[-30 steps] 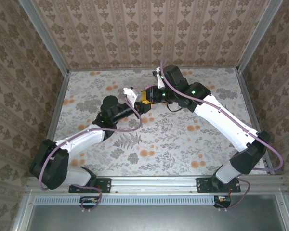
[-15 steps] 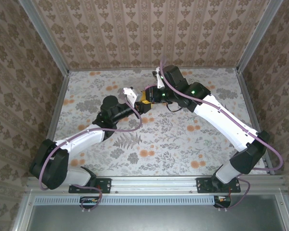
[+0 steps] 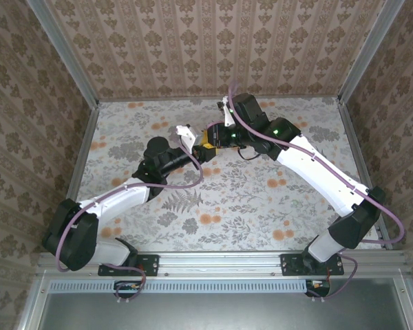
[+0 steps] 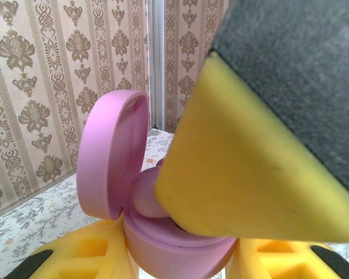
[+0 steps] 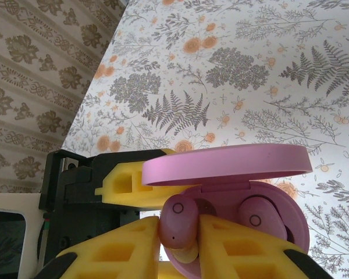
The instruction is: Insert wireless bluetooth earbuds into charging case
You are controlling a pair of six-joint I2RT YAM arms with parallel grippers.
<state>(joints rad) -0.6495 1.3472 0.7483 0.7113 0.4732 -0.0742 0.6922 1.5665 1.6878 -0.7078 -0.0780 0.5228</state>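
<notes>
The right pincer [image 5: 184,231] is clamped on one pink earbud [image 5: 175,224], its two yellow fingers pressing the bud from either side. The bud sits at the open mouth of the case [image 5: 298,232], over the well on the left as the right wrist camera sees it. How deep it has gone I cannot tell. In the well beside it the second earbud [image 5: 259,218] lies seated, with the lid [image 5: 227,165] standing open above both.

The left pincer [image 4: 183,263] is closed on the base of the case, one yellow finger on each side, and holds it up off the table [image 3: 248,199]. From the left wrist, a finger [image 4: 238,174] of the right pincer reaches down into the case in front of the raised lid. From above, the two pincers meet over the far middle of the table [image 3: 205,141].

The step in hand looks to be the seating of the last bud. The next move likely calls for a short, straight push into the well, with the case held steady. Then the fingers part without dragging the bud back out, and the lid can close.

Count: two earbuds, one seated and one gripped; one case; two pincers.
</notes>
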